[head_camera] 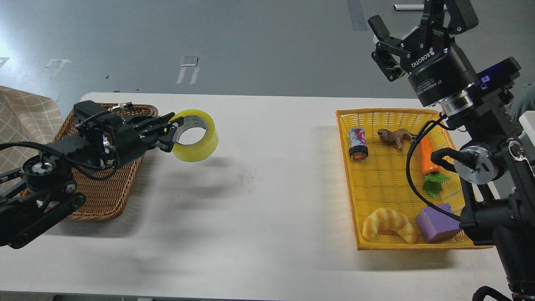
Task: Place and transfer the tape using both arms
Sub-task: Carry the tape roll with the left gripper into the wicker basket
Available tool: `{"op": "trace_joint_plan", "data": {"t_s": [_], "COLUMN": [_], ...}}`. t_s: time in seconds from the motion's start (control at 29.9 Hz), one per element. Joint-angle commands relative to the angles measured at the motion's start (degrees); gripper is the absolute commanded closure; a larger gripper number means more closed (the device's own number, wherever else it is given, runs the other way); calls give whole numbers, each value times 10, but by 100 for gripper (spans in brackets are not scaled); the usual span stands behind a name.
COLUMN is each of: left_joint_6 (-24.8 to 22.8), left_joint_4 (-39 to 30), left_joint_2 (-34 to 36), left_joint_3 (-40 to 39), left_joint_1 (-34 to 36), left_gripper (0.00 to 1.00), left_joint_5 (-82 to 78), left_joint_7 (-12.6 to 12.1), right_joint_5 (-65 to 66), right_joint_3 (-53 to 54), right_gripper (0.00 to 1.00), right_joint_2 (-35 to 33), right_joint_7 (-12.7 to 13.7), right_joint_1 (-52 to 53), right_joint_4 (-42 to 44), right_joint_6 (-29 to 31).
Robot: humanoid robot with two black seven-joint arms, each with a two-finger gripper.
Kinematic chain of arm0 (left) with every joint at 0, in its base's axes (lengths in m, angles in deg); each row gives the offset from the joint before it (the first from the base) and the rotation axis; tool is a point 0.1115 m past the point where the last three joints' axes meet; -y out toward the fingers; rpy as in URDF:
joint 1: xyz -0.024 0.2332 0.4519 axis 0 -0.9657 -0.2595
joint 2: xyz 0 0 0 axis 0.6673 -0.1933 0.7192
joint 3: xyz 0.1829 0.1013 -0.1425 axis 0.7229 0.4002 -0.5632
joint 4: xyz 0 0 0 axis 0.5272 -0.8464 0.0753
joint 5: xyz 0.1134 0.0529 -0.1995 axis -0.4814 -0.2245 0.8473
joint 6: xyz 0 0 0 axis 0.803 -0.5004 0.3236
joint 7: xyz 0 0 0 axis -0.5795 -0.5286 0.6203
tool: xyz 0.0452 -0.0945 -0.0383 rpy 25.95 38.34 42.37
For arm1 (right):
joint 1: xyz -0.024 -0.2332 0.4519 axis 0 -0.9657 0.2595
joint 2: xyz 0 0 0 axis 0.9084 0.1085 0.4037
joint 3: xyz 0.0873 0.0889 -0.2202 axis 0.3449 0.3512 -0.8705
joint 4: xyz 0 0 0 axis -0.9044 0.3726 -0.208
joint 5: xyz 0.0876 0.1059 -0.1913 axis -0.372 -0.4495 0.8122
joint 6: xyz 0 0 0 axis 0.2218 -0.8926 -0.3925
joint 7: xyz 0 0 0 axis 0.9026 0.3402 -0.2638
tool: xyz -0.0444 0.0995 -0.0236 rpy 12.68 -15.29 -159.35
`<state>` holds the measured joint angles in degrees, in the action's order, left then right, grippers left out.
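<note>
Bench (259, 200): white, bare in the middle. Wicker basket (104, 196) sits left, yellow tray (376, 175) right, holding can, carrot, croissant and purple block. Left arm (62, 154) reaches out over the basket edge; right arm (480, 125) is raised well clear above the tray. Tape (195, 136) hangs above the bench just right of the basket, held by the left gripper (172, 133), jaws pinched on the roll's wall, probably one finger through the core. Right gripper (386, 48): jaws apart, holding nothing. Step in hand, I judge: lower the tape flat into the wicker basket, release straight, retract left before right descends. Set on edge, it may roll.
</note>
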<state>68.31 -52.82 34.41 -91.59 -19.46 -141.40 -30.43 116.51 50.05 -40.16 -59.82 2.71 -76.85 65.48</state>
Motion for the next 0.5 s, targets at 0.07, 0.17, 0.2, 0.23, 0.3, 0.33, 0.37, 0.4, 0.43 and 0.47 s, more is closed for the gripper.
{"op": "trace_joint_plan", "data": {"t_s": [0.07,0.17,0.2,0.23,0.3,0.33,0.37,0.4,0.43,0.47], "left_joint_6": [14,29,34,42,45,45,45,45,45,57], "left_joint_4": [38,76,84,98,109,119,126,126,126,165], "left_joint_2": [35,37,37,38,42,49,52,52,52,53], "left_joint_3": [2,3,3,3,4,3,3,3,3,4], "left_joint_1": [-1,-1,-1,-1,-1,-2,-3,-3,-3,-4], "left_gripper": [89,89,89,89,89,89,89,89,89,88], "left_joint_5": [26,25,26,27,27,28,28,28,28,28], "left_joint_7": [20,46,50,54,63,74,78,78,78,89], "right_joint_5": [0,0,0,0,0,0,0,0,0,0], "right_joint_3": [-4,-7,-10,-17,-21,-22,-22,-22,-22,-22], "right_gripper": [0,0,0,0,0,0,0,0,0,0], "right_joint_2": [8,9,9,8,8,8,8,8,8,9], "right_joint_7": [0,0,0,0,0,0,0,0,0,0], "right_joint_1": [0,0,0,0,-2,-3,-4,-4,-4,-7], "right_joint_4": [0,0,0,-1,-2,-2,-2,-2,-2,-2], "right_joint_6": [0,0,0,0,0,0,0,0,0,0]}}
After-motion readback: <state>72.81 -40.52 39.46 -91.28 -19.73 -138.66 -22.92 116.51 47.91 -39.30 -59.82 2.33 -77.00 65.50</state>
